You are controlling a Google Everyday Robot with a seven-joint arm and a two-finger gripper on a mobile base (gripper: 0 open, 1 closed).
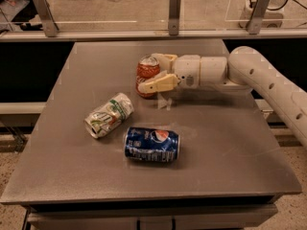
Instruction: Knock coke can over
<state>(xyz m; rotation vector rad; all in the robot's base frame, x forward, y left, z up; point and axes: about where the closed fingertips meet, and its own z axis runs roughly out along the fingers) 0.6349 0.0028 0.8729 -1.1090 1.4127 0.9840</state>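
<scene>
Fingers (158, 82) of my gripper (152, 72) were spread wide, one on each side of the coke can (146, 69), which stood upright at my fingertips, partly between them, its long axis vertical, crosswise to my reach.

— What's the table (225, 147) like?
— Matt grey, slightly sheened. The pincer (150, 74), fingers spread around the coke can (147, 67), is smooth cream plastic.
— And the cans?
— Thin metal: coke can glossy red, blue can (151, 144) glossy, silver can (109, 115) crumpled.
</scene>
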